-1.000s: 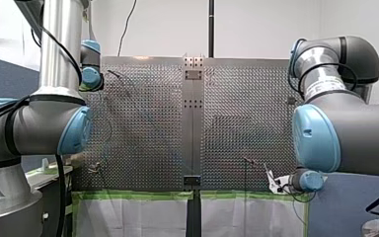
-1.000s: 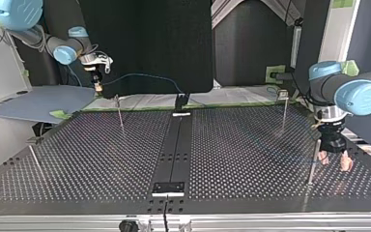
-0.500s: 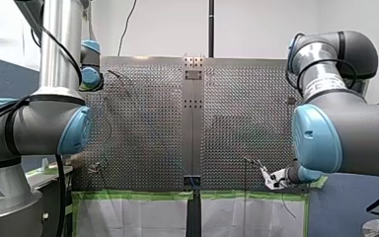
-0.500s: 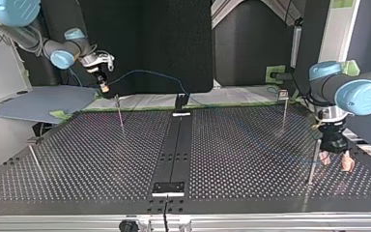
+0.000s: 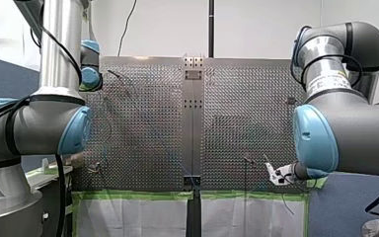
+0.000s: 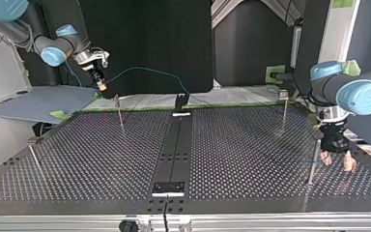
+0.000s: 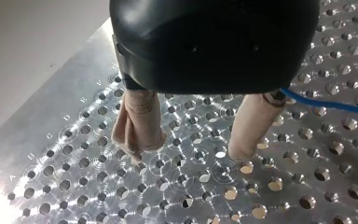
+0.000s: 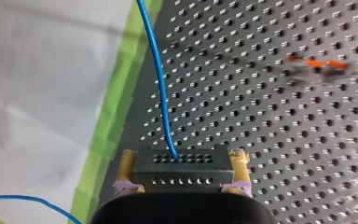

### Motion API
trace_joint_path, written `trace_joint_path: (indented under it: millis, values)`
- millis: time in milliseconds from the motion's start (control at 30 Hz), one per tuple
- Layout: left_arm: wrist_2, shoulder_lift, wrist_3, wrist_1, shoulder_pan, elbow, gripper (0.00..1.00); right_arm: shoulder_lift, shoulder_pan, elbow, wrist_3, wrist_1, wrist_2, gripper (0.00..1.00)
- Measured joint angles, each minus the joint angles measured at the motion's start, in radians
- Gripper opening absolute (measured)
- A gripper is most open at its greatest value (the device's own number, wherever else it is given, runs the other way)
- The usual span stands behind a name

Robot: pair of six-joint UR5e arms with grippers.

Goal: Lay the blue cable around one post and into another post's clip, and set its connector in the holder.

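Our right gripper (image 8: 182, 161) has its yellow-padded fingers (image 8: 238, 163) clamped on the two ends of the connector (image 8: 182, 175), a dark grey block with rows of small holes. The blue cable (image 8: 160, 79) leaves one of those holes and runs ahead over the edge of the perforated tabletop (image 8: 279, 116), beside a strip of green tape (image 8: 116, 107). In the top view that gripper hangs at the far left corner, just above and beside a thin post (image 6: 120, 113); from it the cable arcs up and comes down at the far end of the black centre strip (image 6: 174, 154). Our left gripper (image 7: 193, 140) hovers just over the tabletop at the top view's right, near another post (image 6: 313, 162). Its beige-wrapped fingers (image 7: 139, 119) are apart with nothing between them, and a length of blue cable passes just behind one of them.
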Motion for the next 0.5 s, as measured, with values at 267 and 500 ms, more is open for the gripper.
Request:
trace_joint_path:
  millis: [267, 500]
  values:
    - [-0.001, 0.000, 0.003, -0.003, 0.000, 0.000, 1.00, -0.060, 0.006, 0.060, 0.062, -0.062, 0.034, 0.00]
    - [-0.001, 0.000, 0.003, 0.000, 0.000, -0.002, 1.00, -0.109, -0.004, 0.116, 0.123, -0.122, 0.094, 0.00]
